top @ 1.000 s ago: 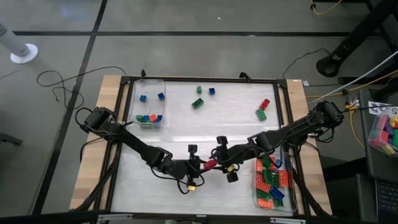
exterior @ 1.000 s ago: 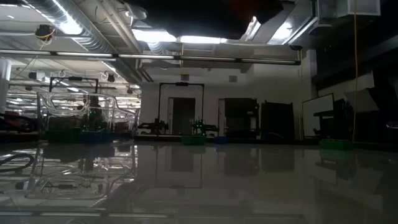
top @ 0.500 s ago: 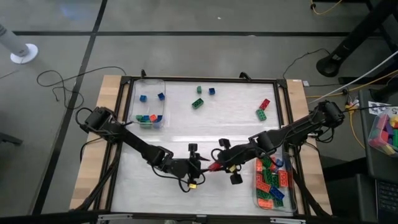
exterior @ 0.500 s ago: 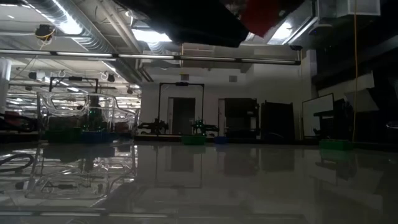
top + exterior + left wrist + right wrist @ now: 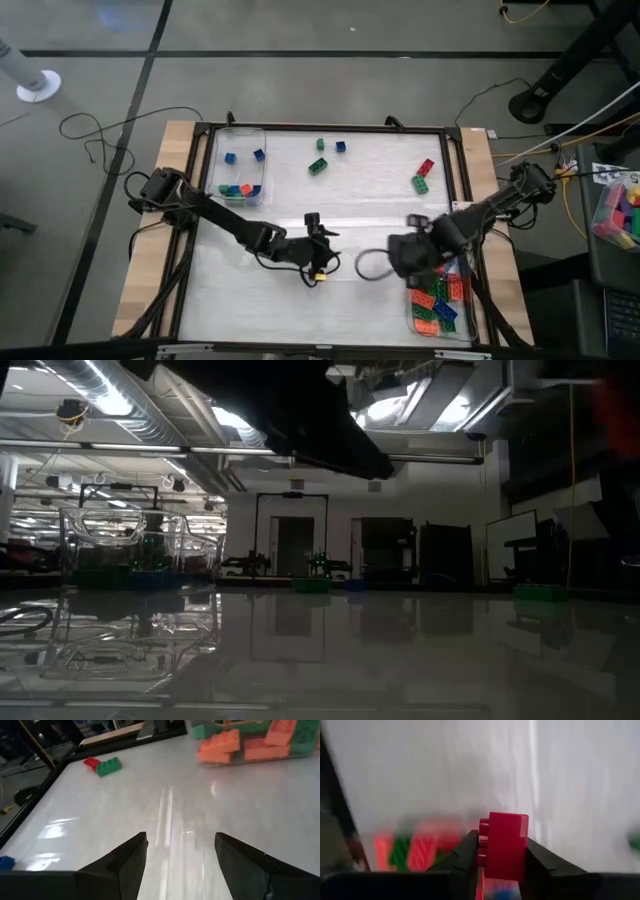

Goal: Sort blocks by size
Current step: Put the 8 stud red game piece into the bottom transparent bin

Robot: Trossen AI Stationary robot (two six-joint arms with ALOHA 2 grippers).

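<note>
A red block (image 5: 502,845) sits in my right gripper (image 5: 502,865), which is shut on it. That gripper (image 5: 405,262) hangs by the near-right clear tray (image 5: 462,318), which holds several long blocks. My left gripper (image 5: 180,845) is open with nothing between its fingers, over the middle of the table near its front (image 5: 328,248). Loose blocks lie flat at the far side: a green one (image 5: 318,165), a small green one (image 5: 320,145), a small blue one (image 5: 340,146), and a red (image 5: 426,166) and green (image 5: 420,183) pair. The far-left clear tray (image 5: 240,140) holds small blocks. My right gripper pinches the red block's lower half (image 5: 495,862) between its two fingers, one finger on the studded face and one on the opposite face. The rest of the block sticks out past the fingertips. The block is lifted clear of the table.
A black frame (image 5: 330,128) runs round the white table top. A cable loop (image 5: 368,265) hangs from my right gripper, between the two grippers. Coloured blocks in a box (image 5: 620,210) stand off the table's right side.
The red block was between both grippers near the table's middle. My left gripper has let go of it and drawn back a little toward the far edge. My right gripper has carried the block toward the table's right, to the near-right tray, turning as it went.
</note>
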